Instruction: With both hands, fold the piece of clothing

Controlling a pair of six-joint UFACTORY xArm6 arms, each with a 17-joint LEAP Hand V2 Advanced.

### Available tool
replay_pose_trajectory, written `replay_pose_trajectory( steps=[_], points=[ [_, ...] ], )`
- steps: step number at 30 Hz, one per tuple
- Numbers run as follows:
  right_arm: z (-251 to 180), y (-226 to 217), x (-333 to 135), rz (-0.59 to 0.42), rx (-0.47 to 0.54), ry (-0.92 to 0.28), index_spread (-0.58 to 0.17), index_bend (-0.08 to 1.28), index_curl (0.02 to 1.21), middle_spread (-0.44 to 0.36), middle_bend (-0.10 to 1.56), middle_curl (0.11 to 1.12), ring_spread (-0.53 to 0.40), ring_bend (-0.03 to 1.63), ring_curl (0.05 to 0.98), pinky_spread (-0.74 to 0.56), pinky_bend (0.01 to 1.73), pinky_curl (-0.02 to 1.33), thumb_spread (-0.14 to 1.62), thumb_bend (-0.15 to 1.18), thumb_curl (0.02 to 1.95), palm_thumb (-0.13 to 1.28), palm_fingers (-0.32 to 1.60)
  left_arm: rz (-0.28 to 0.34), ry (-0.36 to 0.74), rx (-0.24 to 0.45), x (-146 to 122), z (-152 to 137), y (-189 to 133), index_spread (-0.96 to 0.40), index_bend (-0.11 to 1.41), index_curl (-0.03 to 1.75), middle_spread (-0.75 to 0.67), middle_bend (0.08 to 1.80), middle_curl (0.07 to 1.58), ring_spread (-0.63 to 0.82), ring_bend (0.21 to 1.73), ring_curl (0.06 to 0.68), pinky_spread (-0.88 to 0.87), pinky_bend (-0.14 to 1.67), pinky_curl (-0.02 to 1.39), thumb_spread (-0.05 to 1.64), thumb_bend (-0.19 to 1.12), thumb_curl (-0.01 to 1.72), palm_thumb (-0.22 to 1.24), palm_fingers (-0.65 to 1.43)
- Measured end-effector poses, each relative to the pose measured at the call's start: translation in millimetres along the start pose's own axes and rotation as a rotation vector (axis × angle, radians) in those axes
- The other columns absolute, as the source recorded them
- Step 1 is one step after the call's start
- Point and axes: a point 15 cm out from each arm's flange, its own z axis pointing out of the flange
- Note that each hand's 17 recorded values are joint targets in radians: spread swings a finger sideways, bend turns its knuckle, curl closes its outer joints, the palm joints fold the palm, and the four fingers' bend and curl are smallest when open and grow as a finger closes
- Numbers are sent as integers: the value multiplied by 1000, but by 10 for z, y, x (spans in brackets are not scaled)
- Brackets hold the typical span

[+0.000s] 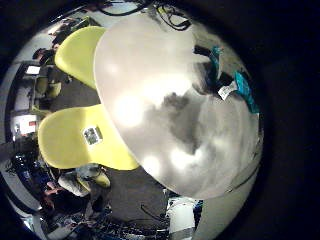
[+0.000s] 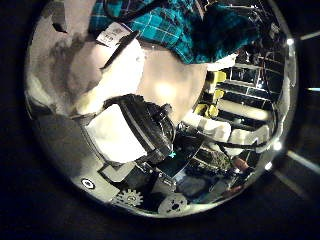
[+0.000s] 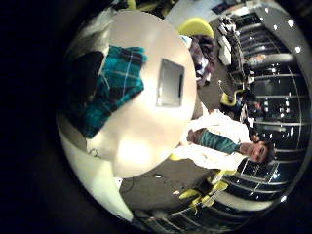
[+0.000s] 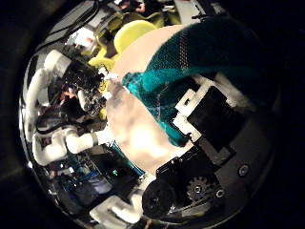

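My two hands hover above a round table, where a teal plaid garment lies bunched near the rim, a grey tablet-like slab beside it. My right hand hangs just over the cloth, fingers seemingly loose and empty, apparently ready to grasp. My left hand holds nothing; its finger posture is unclear.

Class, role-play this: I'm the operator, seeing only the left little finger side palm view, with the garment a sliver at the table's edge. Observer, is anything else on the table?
Observer: Yes, a flat rectangular pad lies beside the checked garment, apart from it.
Operator: Is the right hand near the cloth?
Observer: Yes; the garment fills much of the right hand thumb side view.
Operator: And the left hand?
Observer: The left hand thumb side view shows the garment close too.
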Motion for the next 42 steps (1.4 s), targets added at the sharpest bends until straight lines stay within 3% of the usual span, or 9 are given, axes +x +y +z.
replay_pose_trajectory(
  steps=[8, 11, 13, 14, 18, 25, 28, 32, 42],
  points=[
    [748, -663, -950, -185, -111, 42, -272, 1180, 919, -177, 1335, 943, -276, 1375, 893, -197, 1244, 1194, 1076, -38, 726, 1022, 913, -82, 16, 37, -381, -31, 384, -341, 239, 658, -413, 609, 772, -459, 1072, 404, -564, 662, 484, 1360, -8, 317, 455, 778],
    [1019, -763, -1057, -208, -128, 83, -289, 1020, 874, -182, 1249, 890, -262, 1352, 842, -231, 1198, 1111, 1069, -60, 655, 885, 919, -91, 18, 43, -422, -42, 467, -359, 248, 704, -428, 625, 807, -466, 1092, 424, -586, 683, 503, 1355, -11, 327, 450, 750],
    [1082, -768, -1060, -216, -135, 83, -314, 677, 816, -231, 1111, 833, -278, 1372, 807, -319, 1206, 1043, 1064, -67, 606, 793, 595, -109, 21, 49, -470, -53, 543, -368, 252, 734, -435, 632, 826, -468, 1103, 436, -597, 701, 518, 1351, -11, 333, 446, 736],
    [1092, -766, -1055, -217, -136, 82, -339, 520, 779, -258, 922, 774, -277, 1329, 807, -316, 1198, 1036, 1060, -59, 576, 747, 142, -108, 20, 51, -469, -59, 548, -372, 253, 748, -438, 636, 836, -469, 1108, 442, -601, 708, 525, 1350, -10, 336, 445, 728],
    [982, -782, -933, -198, -107, 76, -404, 353, 563, -220, 580, 591, -133, 999, 635, -88, 994, 929, 1043, -49, 522, 663, -180, -110, 21, 48, -468, -44, 561, -387, 263, 805, -449, 650, 870, -470, 1126, 462, -612, 729, 551, 1349, -7, 352, 453, 702],
    [404, -873, -652, -142, 57, 0, -422, 180, 428, -51, 302, 434, 138, 675, 440, 288, 779, 749, 1030, -46, 440, 527, -76, -97, 26, 43, -360, -29, 558, -406, 263, 885, -462, 670, 914, -465, 1151, 489, -621, 748, 586, 1356, -3, 371, 474, 673],
    [113, -803, -425, -102, 115, -29, -421, 161, 400, -35, 277, 414, 168, 640, 410, 358, 735, 700, 1061, -34, 423, 492, -38, -89, 21, 45, -312, -32, 554, -420, 274, 925, -472, 685, 930, -464, 1153, 500, -624, 747, 601, 1357, -7, 379, 480, 670],
    [-406, -472, 134, -5, 171, -12, -427, 177, 374, -74, 281, 397, 177, 619, 375, 428, 671, 632, 1120, 37, 465, 642, 52, -84, 20, 52, -252, -81, 572, -431, 280, 959, -479, 694, 943, -462, 1155, 507, -627, 747, 613, 1352, -11, 385, 474, 671],
    [-863, 1058, 874, 166, -27, -48, -414, 181, 353, -126, 286, 373, 158, 572, 322, 481, 520, 516, 1154, 27, 554, 766, 150, -73, 22, 102, 151, -376, 473, -460, 284, 1028, -490, 699, 965, -466, 1155, 520, -631, 749, 648, 1318, -13, 400, 453, 677]
  ],
)
